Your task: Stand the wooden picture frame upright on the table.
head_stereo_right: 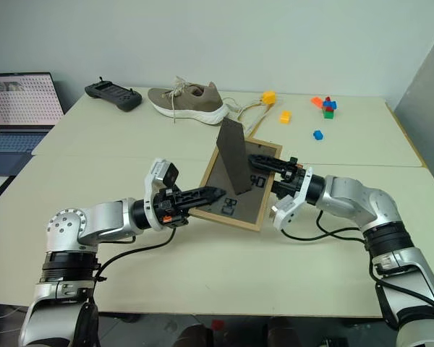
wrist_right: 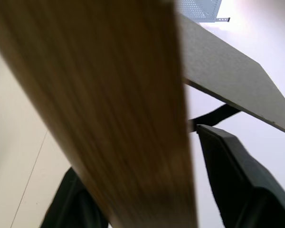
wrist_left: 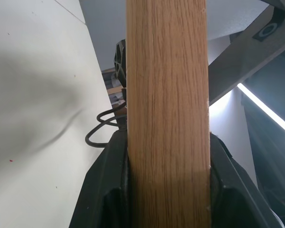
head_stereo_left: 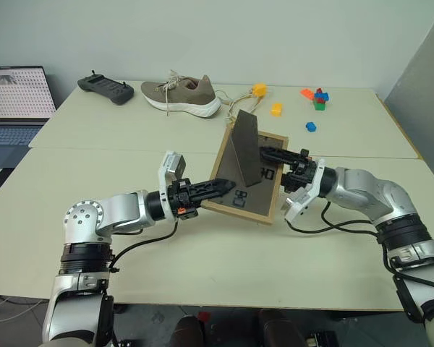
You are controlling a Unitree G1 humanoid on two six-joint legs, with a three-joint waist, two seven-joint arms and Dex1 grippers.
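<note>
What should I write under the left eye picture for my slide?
The left pincer, with the right one open around the opposite edge, holds the wooden picture frame tilted, back showing, above the table.

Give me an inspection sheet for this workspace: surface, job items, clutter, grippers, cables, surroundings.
Surface: cream table with a seam across it.
Job items: frame back side up, tilted, stand folded out; not yet upright.
Clutter: shoe, controller, coloured blocks at the far side.
Grippers: left gripper shut on the frame's edge; right gripper at the opposite edge, fingers either side, still open.
Cables: black cables loop under both forearms, one over the table.
Surroundings: laptop on the left, pale wall behind.
</note>
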